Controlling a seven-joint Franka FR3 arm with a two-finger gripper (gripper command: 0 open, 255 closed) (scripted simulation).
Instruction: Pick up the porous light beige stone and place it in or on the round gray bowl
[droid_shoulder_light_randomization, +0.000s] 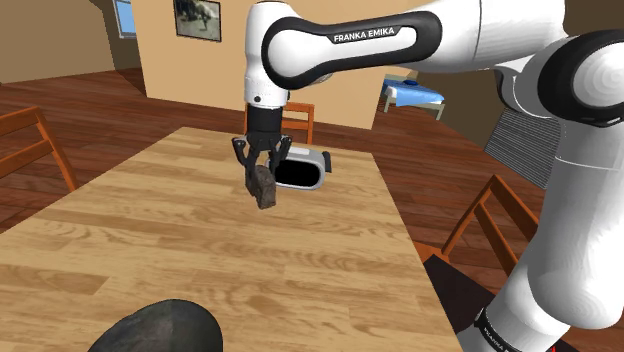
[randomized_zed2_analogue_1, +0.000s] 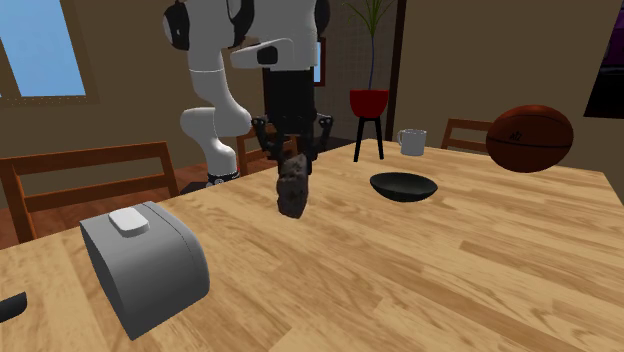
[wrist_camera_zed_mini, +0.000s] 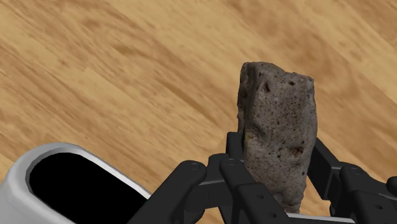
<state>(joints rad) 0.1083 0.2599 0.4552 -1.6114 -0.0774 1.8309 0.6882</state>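
Claw (droid_shoulder_light_randomization: 262, 168) closed tight on the stone (randomized_zed2_analogue_1: 292, 186): the pick looks done, the placing in the bowl (randomized_zed2_analogue_1: 403, 186) is not.
In the second exterior view the stone hangs upright to the left of the bowl, near it but not over it, seemingly just clear of the surface (randomized_zed2_analogue_1: 450, 270). The carry across and the release are left. The stone looks grey-brown rather than beige, is pitted with small holes, and is taller than it is wide.

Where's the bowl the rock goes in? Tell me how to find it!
Find the big wooden table. Between the grey-brown rock and the brown ball sits the bowl. It's low, dark, round and empty, unlike the taller white mug behind it.
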